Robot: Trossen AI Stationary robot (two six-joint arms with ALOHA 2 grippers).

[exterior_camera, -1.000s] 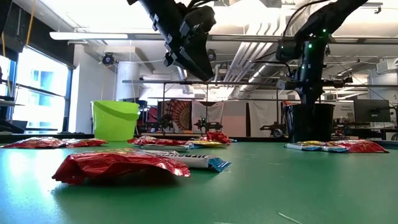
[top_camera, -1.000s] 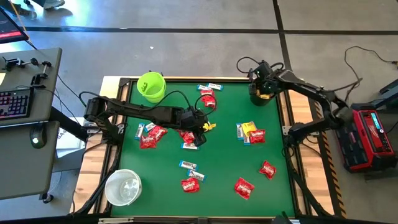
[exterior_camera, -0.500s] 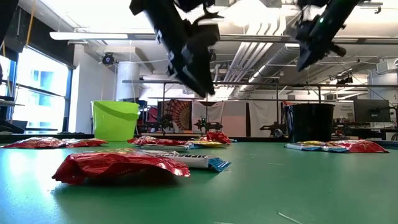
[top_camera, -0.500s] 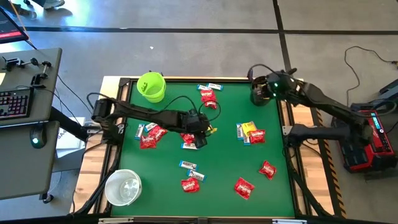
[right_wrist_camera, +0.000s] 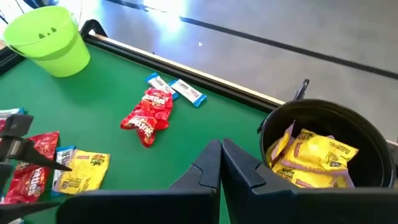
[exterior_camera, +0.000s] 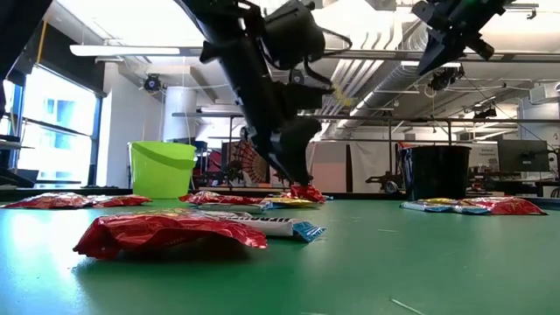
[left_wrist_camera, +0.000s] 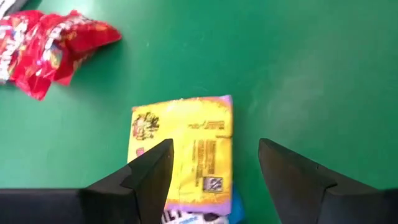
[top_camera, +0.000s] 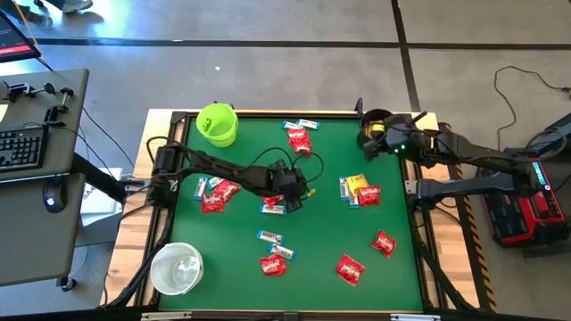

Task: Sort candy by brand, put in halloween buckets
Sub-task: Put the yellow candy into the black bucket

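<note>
My left gripper stands open, low over the middle of the green table, its fingers on either side of a yellow candy packet without touching it. The packet lies flat, its near end on a white-and-blue bar. My right gripper is shut and empty, raised beside the black bucket at the far right corner, which holds yellow packets. The lime green bucket stands at the far left and the white bucket at the near left. Red packets and bars lie scattered.
A red packet and two bars lie near the far edge. Another yellow packet with a red one lies right of centre. A red packet lies close to the low camera. Open green table shows between the piles.
My left gripper has come down from well above the table until it stands low over the yellow packet. My right gripper has risen out of the black bucket's mouth and drawn back toward the table's right edge, tipping toward level.
</note>
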